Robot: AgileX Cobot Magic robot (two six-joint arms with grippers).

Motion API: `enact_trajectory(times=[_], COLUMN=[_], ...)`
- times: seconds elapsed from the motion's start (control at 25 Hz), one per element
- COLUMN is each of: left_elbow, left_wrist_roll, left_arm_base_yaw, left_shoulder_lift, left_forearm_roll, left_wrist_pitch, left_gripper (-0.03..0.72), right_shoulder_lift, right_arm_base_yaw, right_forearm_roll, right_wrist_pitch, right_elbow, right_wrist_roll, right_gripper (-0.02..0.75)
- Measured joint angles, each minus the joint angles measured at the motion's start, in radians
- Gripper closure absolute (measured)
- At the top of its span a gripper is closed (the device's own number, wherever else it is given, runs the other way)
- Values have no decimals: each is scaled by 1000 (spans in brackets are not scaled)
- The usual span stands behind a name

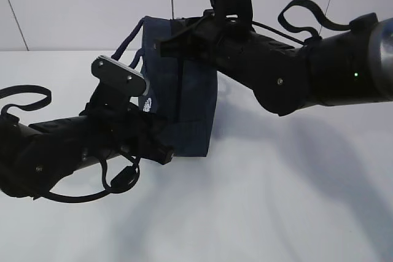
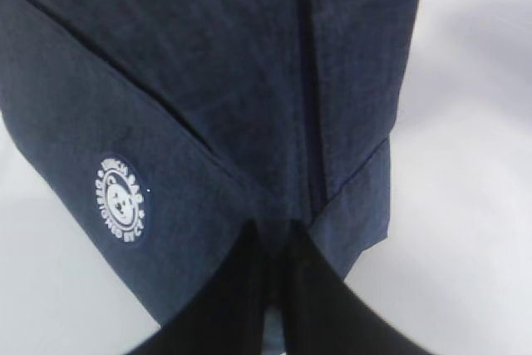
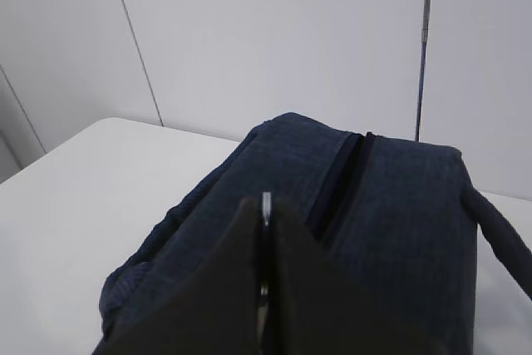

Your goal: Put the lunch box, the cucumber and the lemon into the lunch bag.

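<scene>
Above the tabletop (image 1: pixel 295 213) hangs the lunch bag (image 1: pixel 190 115), zipper line running top to bottom. Right gripper (image 3: pixel 264 288) is pinched on the silver pull at its top; left gripper (image 2: pixel 278 288), closed, presses against its lower end.

One dark navy fabric lunch bag (image 1: pixel 184 96) hangs above one white table (image 1: pixel 276 200). Two black robot arms reach toward it, each carrying one grey wrist camera. One white round logo (image 2: pixel 122 199) shows.
</scene>
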Motion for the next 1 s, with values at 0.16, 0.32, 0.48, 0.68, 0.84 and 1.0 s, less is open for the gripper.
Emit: enact_trajectory(times=[0.16,0.32,0.48,0.68,0.84,1.0], left_elbow=[0,21,52,96,128,166], left_wrist_roll=[0,0,0,0,-4,-24], left_arm_base_yaw=[-22,-32,-34,-34,-34,-34], left_shoulder_lift=[-1,-13,-36,-70,-98,-130], left_forearm_roll=[-2,-2,-4,-4,-5,-5], left_wrist_pitch=[-2,-17,-25,-26,-31,-31], left_gripper=[696,696,697,697,697,697], right_shoulder_lift=[0,0,21,59,95,124], right_arm_base_yaw=[-13,-19,-33,-45,-59,-78], right_forearm_roll=[6,10,10,10,10,10], right_wrist_pitch=[0,12,38,75,128,156], right_elbow=[-8,-39,-80,-139,-197,-250], right_wrist_roll=[0,-5,-11,-13,-13,-15], right_gripper=[738,738,738,738,738,738])
